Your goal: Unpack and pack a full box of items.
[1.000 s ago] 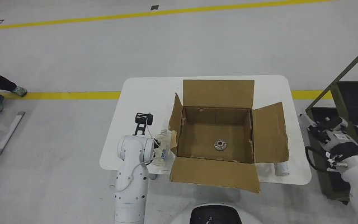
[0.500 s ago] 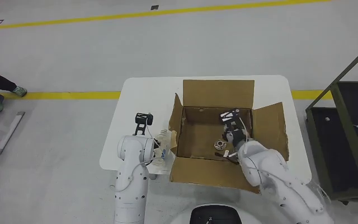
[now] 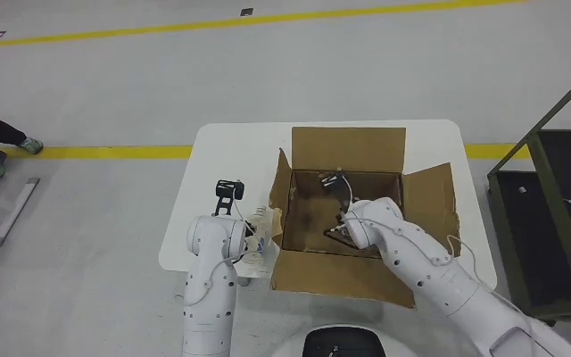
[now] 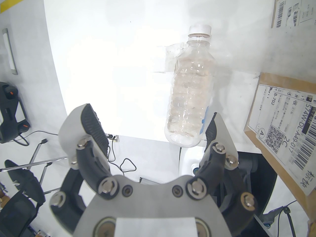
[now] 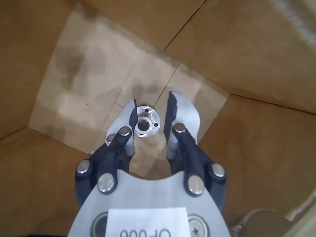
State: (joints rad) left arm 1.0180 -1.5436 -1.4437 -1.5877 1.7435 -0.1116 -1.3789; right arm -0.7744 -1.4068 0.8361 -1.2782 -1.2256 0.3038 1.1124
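At the near edge of the bench (image 3: 223, 161) the left end effector (image 4: 150, 124) is held with its fingers spread wide and nothing between them. A clear plastic bottle (image 4: 191, 94) lies on its side just beside one finger, with its base at or slightly over the bench edge. Its long axis runs away from the end effector, and the white cap points toward the far side of the bench. It is judged to be light, thin-walled and easily crushed, and likely to roll. It would best be taken across the ribbed middle of the body with gentle pressure.

Farther in, the right end effector (image 5: 153, 114) is lowered inside the open box (image 5: 222, 38) with its fingers parted. They straddle a small metal flange (image 5: 147, 123) without pinching it: one pad sits at the rim and the other stands a little apart.

The flange rests flat on the box floor, near the seam of the bottom flaps. Its centre bore faces upward and small bolt holes can be seen in the face. Being round, it has no long axis, so any approach angle across it should serve. It is judged to be stiff, dense for its size and smooth enough to slip. A firm, centred pinch across the rim is therefore advised, low against the cardboard.

Beyond it, the brown walls of the box rise on all sides.
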